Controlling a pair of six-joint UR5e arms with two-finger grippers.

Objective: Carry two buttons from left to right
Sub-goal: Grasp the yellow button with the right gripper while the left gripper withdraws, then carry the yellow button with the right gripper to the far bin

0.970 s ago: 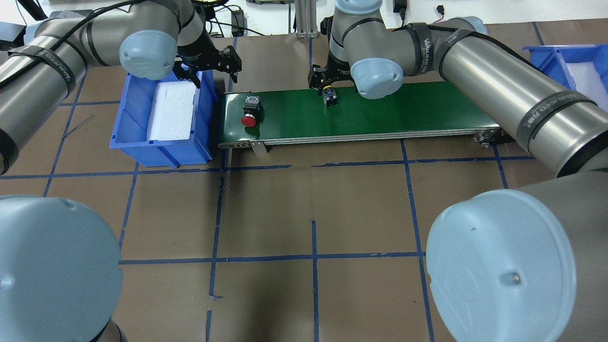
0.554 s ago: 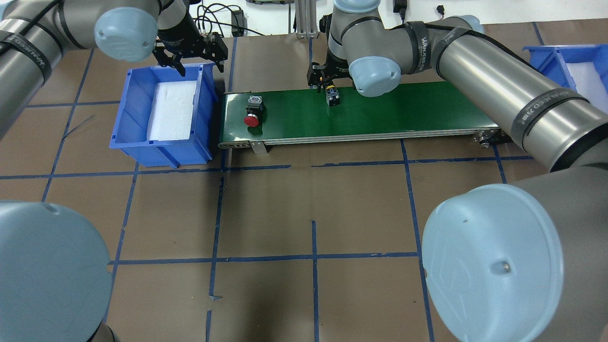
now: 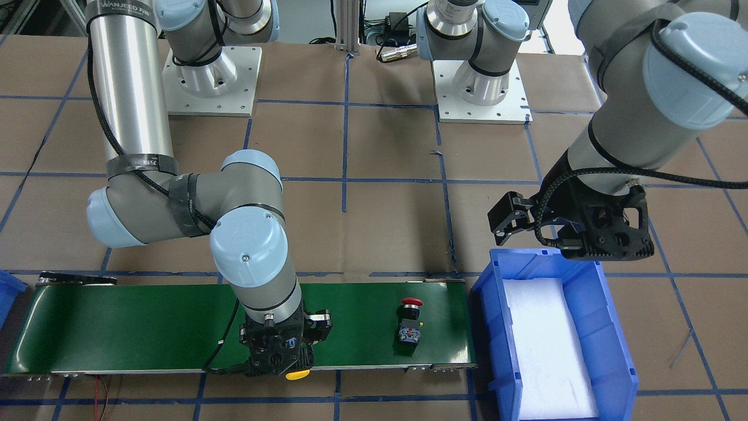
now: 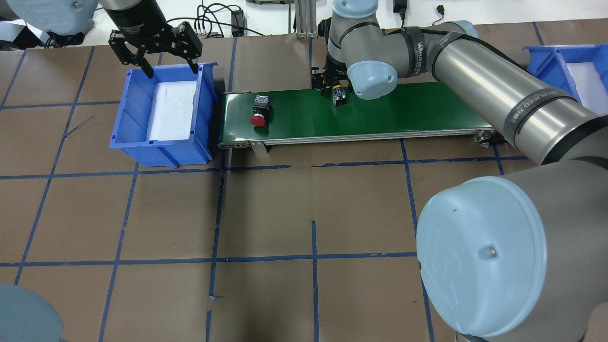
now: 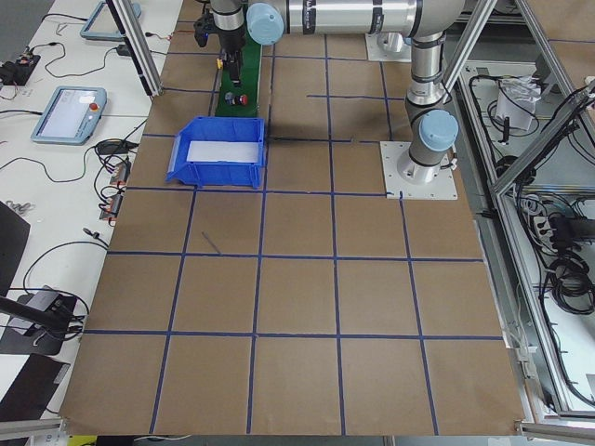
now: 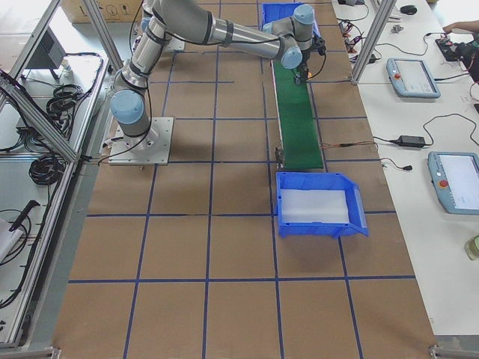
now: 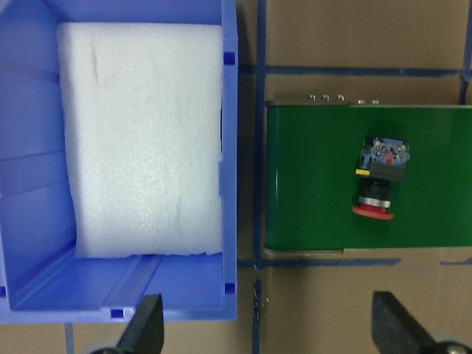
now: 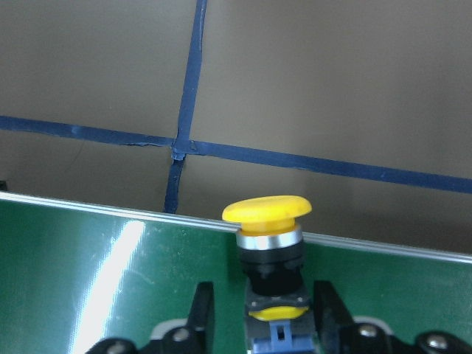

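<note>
The yellow button (image 8: pixel 267 221) is straddled on the green belt (image 4: pixel 403 111), along the far edge of the worktop (image 4: pixel 266 213), by the right hand (image 8: pixel 265 313), seemingly spread with slight gaps either side. The red button (image 4: pixel 259 116) is laid near the belt's left end. The left hand (image 4: pixel 167 64) is held spread over the blue bin (image 4: pixel 161 149).

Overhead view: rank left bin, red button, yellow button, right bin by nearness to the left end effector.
1. Left bin, under the left end effector.
2. Red button, left end of the belt.
3. Yellow button, mid-belt, at the right end effector.
4. Right bin, far right.
</note>
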